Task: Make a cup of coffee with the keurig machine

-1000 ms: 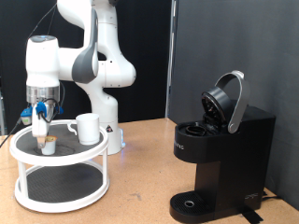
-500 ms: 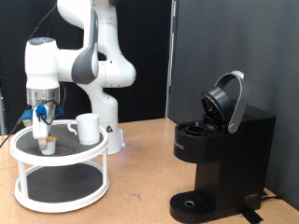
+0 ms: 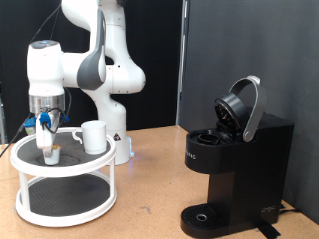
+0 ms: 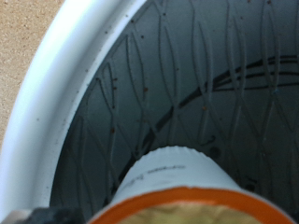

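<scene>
The white mug (image 3: 94, 136) stands on the top tier of a white round rack (image 3: 62, 168) at the exterior view's left. My gripper (image 3: 45, 142) hangs straight down over the same tier, left of the mug, with its fingertips right at a small white coffee pod with a tan top (image 3: 48, 152). The wrist view shows that pod (image 4: 173, 182) very close, on the tier's black mat; a fingertip shows at the bottom left corner there. The black keurig machine (image 3: 231, 164) stands at the exterior view's right with its lid (image 3: 242, 106) raised open.
The rack's white rim (image 4: 65, 103) curves close by the pod. The rack has a lower tier with a black mat (image 3: 62, 197). The robot's white base (image 3: 115, 124) stands just behind the rack. Bare wooden tabletop (image 3: 150, 189) lies between rack and machine.
</scene>
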Controlling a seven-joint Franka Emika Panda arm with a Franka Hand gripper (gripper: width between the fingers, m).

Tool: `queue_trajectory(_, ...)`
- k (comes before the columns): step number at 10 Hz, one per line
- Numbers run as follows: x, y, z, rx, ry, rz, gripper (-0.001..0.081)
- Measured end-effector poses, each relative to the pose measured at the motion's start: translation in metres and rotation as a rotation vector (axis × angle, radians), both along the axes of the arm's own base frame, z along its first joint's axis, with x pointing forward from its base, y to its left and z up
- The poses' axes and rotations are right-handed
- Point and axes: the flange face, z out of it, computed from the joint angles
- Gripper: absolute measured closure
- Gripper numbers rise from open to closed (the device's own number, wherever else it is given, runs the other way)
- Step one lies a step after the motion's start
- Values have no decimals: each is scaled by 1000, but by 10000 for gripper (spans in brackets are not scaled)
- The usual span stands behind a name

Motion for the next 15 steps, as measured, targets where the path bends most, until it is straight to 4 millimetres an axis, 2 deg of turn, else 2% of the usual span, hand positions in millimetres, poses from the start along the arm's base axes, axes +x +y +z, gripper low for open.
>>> queue_trajectory(2, 0, 0, 2, 14, 23, 0, 418)
queue_trajectory(3, -1, -1, 9, 37, 43, -5, 418)
queue_trajectory(7, -3, -11, 61, 52, 47, 10, 418)
queue_trajectory(9, -3, -9, 58, 77, 45, -4, 418)
queue_trajectory(11, 3, 6, 60, 189, 21, -44, 418)
queue_trajectory(15, 32, 59, 80, 413, -70, -118, 418)
